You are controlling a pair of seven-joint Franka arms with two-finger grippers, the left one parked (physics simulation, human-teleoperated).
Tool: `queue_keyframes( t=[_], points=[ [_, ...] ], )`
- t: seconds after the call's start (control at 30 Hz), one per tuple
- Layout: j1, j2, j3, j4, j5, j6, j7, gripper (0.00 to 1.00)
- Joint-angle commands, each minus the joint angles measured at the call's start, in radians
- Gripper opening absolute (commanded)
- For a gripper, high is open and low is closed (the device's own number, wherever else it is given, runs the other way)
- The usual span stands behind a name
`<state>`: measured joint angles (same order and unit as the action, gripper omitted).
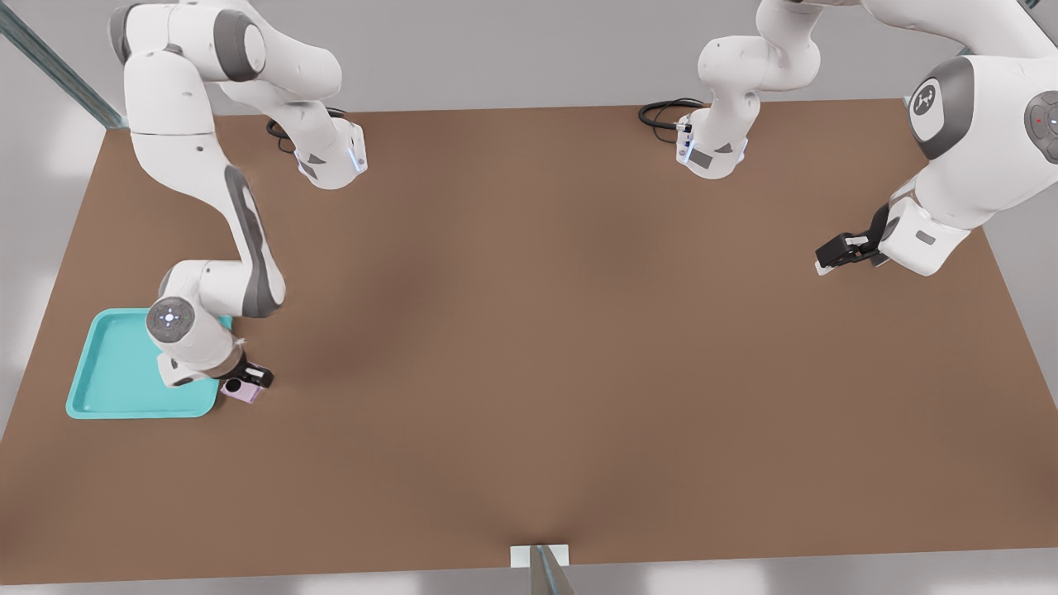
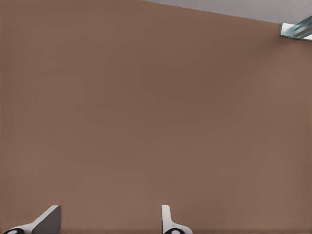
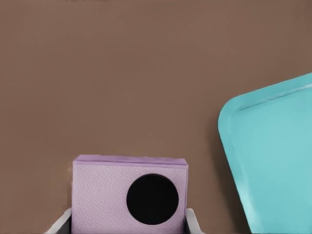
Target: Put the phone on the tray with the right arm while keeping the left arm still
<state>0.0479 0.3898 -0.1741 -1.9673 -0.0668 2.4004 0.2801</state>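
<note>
The pale lilac phone (image 1: 242, 392) is held in my gripper (image 1: 248, 384), which hangs just beyond the near right corner of the turquoise tray (image 1: 116, 372) in the front view. In the right wrist view the phone (image 3: 129, 193) shows one black round lens and sits between the two fingertips (image 3: 193, 222), with the brown table beneath it. A rounded corner of the tray (image 3: 273, 161) lies beside it, apart from the phone. The gripper is shut on the phone. My wrist hides part of the tray's right side in the front view.
The brown table (image 1: 529, 347) spreads wide toward the front view's right. The parked arm's black gripper (image 1: 847, 248) hangs over the table's far right. A black cable (image 1: 661, 111) lies at the back edge, and a metal post (image 1: 545, 570) stands at the near edge.
</note>
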Motion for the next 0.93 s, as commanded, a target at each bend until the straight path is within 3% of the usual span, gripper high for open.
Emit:
queue_keyframes(
  t=[0.0,0.13,0.2,0.23,0.3,0.4,0.43,0.47,0.53,0.57,0.7,0.8,0.9],
  points=[
    [-0.01,0.001,-0.059,-0.001,0.142,-0.003,-0.815,0.79],
    [-0.086,0.014,-0.102,-0.007,0.167,0.019,-0.993,0.79],
    [-0.089,0.052,-0.174,-0.007,0.294,0.034,-1.18,0.8],
    [-0.089,0.058,-0.188,-0.007,0.295,0.039,-1.208,1.0],
    [-0.082,0.05,-0.189,-0.005,0.297,0.036,-1.191,1.0],
    [-0.077,-0.009,-0.159,0.027,0.286,0.016,-1.05,1.0],
    [-0.092,-0.126,-0.047,0.03,0.178,-0.081,-0.809,1.0],
    [-0.091,-0.238,0.066,0.103,0.016,-0.251,-0.516,1.0],
    [0.078,-0.27,0.061,0.413,0.013,-0.711,-0.293,1.0],
    [0.115,-0.198,0.053,0.633,0.015,-0.912,-0.263,1.0],
    [0.101,-0.247,0.099,0.578,0.055,-0.868,-0.197,1.0],
    [0.127,-0.33,0.078,0.47,0.05,-0.842,-0.208,1.0],
    [0.13,-0.332,0.073,0.455,0.044,-0.84,-0.21,1.0]
  ],
)
